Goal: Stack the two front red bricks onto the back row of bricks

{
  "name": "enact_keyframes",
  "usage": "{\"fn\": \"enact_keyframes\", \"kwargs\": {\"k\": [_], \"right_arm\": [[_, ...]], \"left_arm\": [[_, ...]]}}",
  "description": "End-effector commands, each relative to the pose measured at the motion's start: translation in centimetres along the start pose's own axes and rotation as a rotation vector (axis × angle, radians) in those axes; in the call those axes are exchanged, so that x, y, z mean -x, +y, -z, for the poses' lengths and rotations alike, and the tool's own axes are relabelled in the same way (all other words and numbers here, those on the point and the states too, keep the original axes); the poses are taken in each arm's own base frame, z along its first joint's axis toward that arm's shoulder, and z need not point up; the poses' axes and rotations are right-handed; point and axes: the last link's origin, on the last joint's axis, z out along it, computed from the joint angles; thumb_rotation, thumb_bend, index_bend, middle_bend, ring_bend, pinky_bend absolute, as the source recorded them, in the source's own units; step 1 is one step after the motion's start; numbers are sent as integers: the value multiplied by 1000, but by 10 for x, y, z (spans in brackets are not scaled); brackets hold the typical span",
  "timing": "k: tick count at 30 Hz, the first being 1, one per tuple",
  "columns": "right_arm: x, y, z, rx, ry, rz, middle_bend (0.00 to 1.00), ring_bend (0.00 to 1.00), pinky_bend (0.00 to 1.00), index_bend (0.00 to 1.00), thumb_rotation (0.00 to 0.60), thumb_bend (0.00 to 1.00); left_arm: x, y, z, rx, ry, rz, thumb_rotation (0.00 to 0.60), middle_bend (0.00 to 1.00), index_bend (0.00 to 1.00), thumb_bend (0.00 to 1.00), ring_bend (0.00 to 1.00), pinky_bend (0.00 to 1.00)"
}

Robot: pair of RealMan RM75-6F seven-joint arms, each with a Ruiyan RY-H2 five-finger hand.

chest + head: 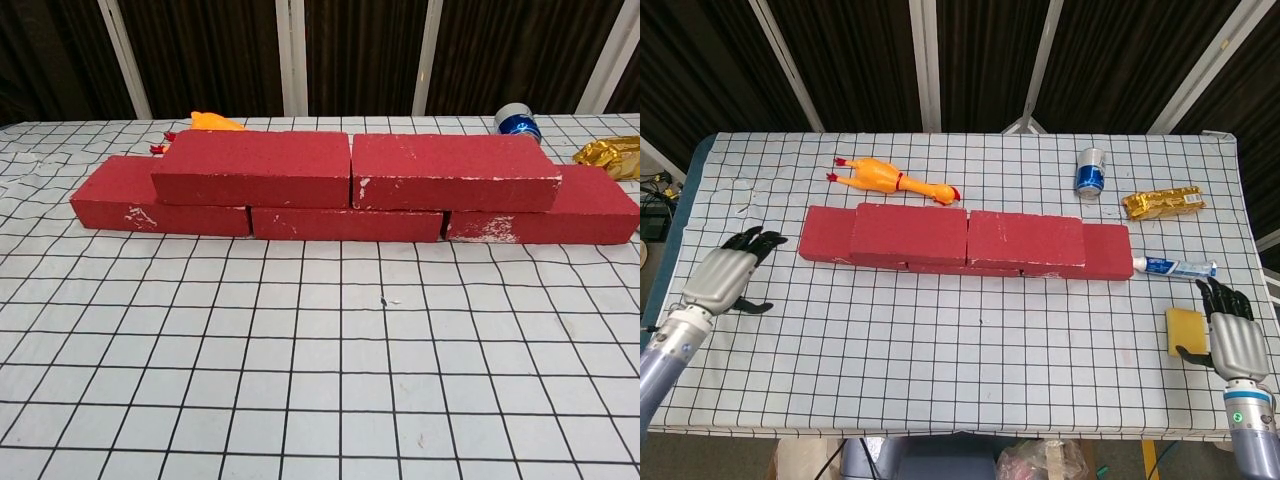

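— Head view: the left hand is raised near the table's left edge, fingers spread, nothing in them. It sits well apart from the bricks.

— And the bricks themselves?

— Two top bricks lie side by side, touching end to end, on the bottom row. The whole stack runs across the middle of the table, with the row's ends sticking out left and right.

— Chest view agrees?

— Yes: two bricks on top, three under them, seams staggered. Neither hand shows there.

— Right hand?

— Near the front right corner, the right hand has its fingers apart and holds nothing; it is just beside the sponge. I cannot tell whether it touches it.

— Anything else?

— A rubber chicken lies behind the stack. A can and a gold packet sit toward the back right corner, and a tube lies off the row's right end.
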Motion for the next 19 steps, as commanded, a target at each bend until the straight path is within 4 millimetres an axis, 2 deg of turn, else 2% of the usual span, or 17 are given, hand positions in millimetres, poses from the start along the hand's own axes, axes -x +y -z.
{"fn": "enact_keyframes", "kwargs": {"k": [1, 8, 14, 19], "right_arm": [[2, -3, 2, -44, 11, 16, 0, 0, 0, 28, 600, 168], [2, -7, 4, -122, 39, 33, 0, 0, 0, 28, 600, 167], [1, -8, 6, -161, 42, 36, 0, 0, 0, 28, 600, 167], [0, -9, 9, -174, 47, 35, 0, 0, 0, 28, 600, 168]], "left_arm": [[30, -25, 53, -42, 91, 10, 600, 73, 138, 0, 0, 127], [54, -34, 86, -101, 213, -23, 600, 73, 168, 0, 0, 127], [73, -35, 104, -138, 246, -27, 600, 77, 201, 0, 0, 122], [72, -30, 110, -146, 270, -49, 600, 75, 207, 0, 0, 122]]}}
